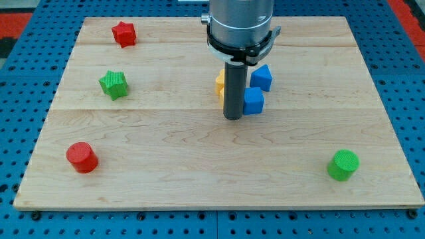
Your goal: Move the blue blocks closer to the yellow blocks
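My tip (232, 117) rests on the wooden board (199, 166) near its middle. A blue block (254, 101) sits just to the tip's right, touching or nearly touching the rod. A second blue block (262, 77) lies just above it, toward the view's top. A yellow block (220, 84) shows at the rod's left side, partly hidden behind the rod; its shape is unclear, and it may be more than one block. The blue blocks lie close to the yellow, with the rod in front of them.
A red star block (124, 33) lies at the top left. A green star block (114, 84) lies at the left. A red cylinder (82, 157) sits at the bottom left. A green cylinder (342, 164) sits at the bottom right.
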Tool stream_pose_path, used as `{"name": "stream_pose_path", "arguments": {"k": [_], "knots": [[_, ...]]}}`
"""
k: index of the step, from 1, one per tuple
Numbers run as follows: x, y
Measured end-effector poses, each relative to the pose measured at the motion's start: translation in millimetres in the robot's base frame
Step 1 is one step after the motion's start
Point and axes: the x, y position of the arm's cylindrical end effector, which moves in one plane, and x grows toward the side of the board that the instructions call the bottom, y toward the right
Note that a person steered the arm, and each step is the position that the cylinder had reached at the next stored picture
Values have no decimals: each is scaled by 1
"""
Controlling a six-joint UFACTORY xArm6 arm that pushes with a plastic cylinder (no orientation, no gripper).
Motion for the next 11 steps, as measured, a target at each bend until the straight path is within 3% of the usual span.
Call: {"name": "stream_pose_path", "arguments": {"k": [2, 4, 8, 10, 11], "knots": [[4, -1], [78, 41], [-24, 100], [-36, 100], [-31, 73]]}}
